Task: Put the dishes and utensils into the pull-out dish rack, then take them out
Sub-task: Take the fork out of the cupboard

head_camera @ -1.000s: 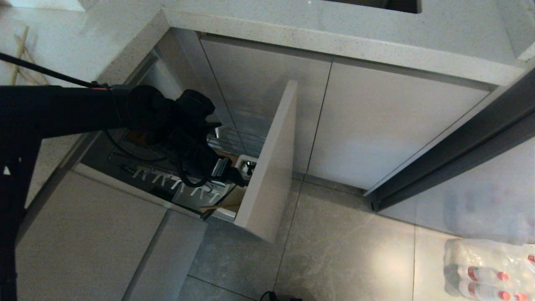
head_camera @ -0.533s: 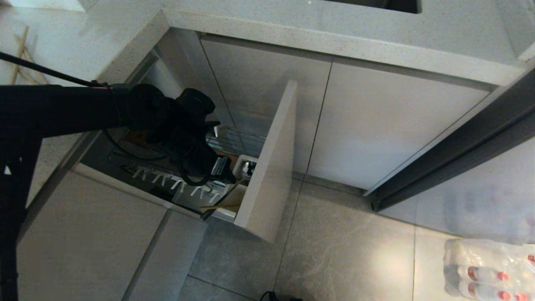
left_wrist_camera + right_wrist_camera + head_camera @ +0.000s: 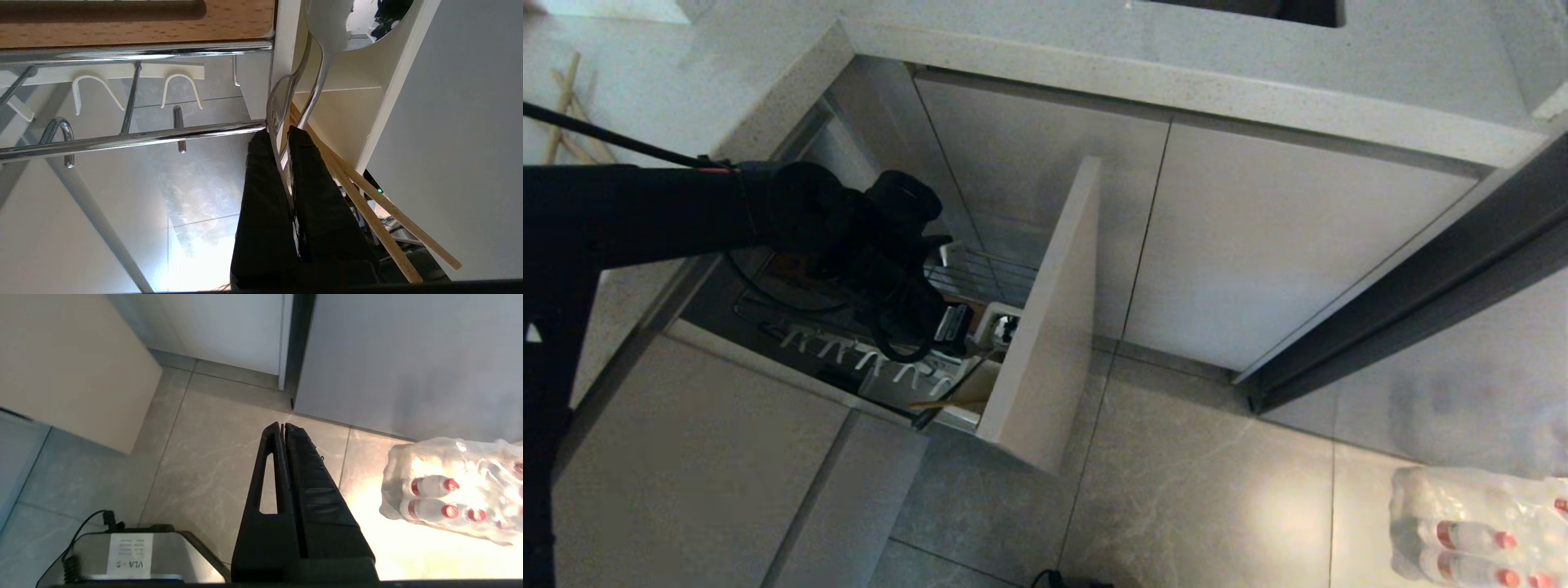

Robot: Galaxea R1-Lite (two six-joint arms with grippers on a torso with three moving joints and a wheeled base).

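Gripping the fork (image 3: pixel 316 87) handle, the left gripper (image 3: pixel 286 136) has its jaws pinched nearly flat together on the thin shiny stem, head end up ahead of the fingertips inside the white utensil cup (image 3: pixel 367 94) at the front corner of the pull-out dish rack (image 3: pixel 130 139). Looks like the unload half, fork being taken out. Chopsticks (image 3: pixel 367 196) sit just beside the outer jaw, leaning out of the same cup and crossing behind it; the chrome rail ends right at the inner jaw's tip. To do it well: pull straight back along the handle's own line so the head clears the cup wall, no twisting, since the grip is on a narrow slick stem and it could pivot or slip. Watch that the outer jaw doesn't drag the chopsticks out. Plate and bowl not in view. Right gripper (image 3: pixel 284 426) hangs parked over the floor, jaws closed on nothing, near a wrapped bottle pack (image 3: pixel 449 490).
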